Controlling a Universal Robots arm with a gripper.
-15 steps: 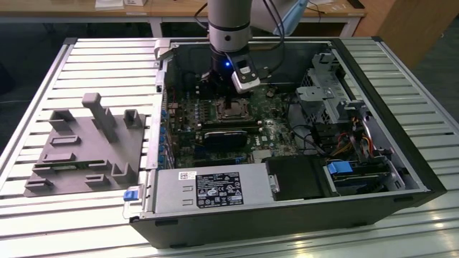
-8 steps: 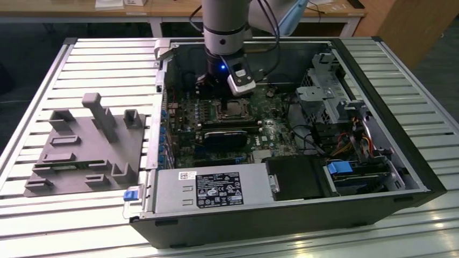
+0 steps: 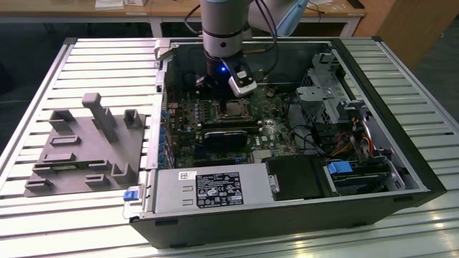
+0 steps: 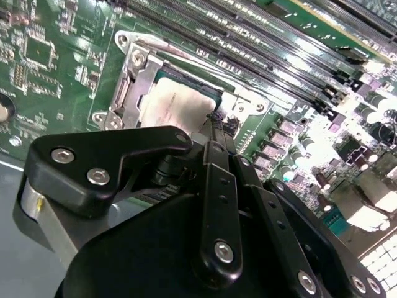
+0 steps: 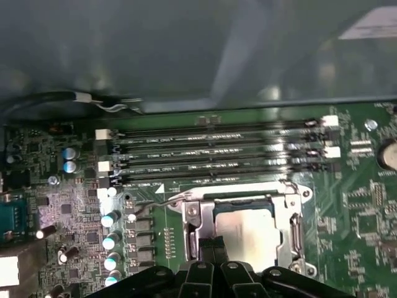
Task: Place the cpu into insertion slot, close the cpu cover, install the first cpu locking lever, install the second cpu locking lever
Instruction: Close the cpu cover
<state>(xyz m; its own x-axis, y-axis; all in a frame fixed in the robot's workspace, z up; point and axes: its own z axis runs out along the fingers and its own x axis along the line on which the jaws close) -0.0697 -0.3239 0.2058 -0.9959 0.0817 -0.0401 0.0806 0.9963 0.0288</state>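
Note:
The cpu (image 5: 245, 228) lies flat in the insertion slot (image 3: 234, 109) on the green motherboard, silver-grey top up; it also shows in the second wrist view as the pale square cpu (image 4: 180, 107). The cpu cover (image 5: 291, 231) is folded down around it as a silvery frame, the same cover (image 4: 131, 81) seen in the second wrist view. A thin wire locking lever (image 5: 154, 202) sticks out sideways from one socket corner. My gripper (image 5: 211, 247) is shut, its fingertips (image 4: 217, 127) together at the socket's edge beside the cpu. In the exterior view the gripper (image 3: 228, 99) hangs just above the slot.
Long black memory slots (image 5: 217, 152) run alongside the socket. A black heatsink (image 3: 223, 140) and the grey power supply (image 3: 208, 188) sit nearer the case's front edge. A drive cage (image 3: 337, 102) with cables is at the exterior view's right, and a grey fixture (image 3: 86, 145) at its left.

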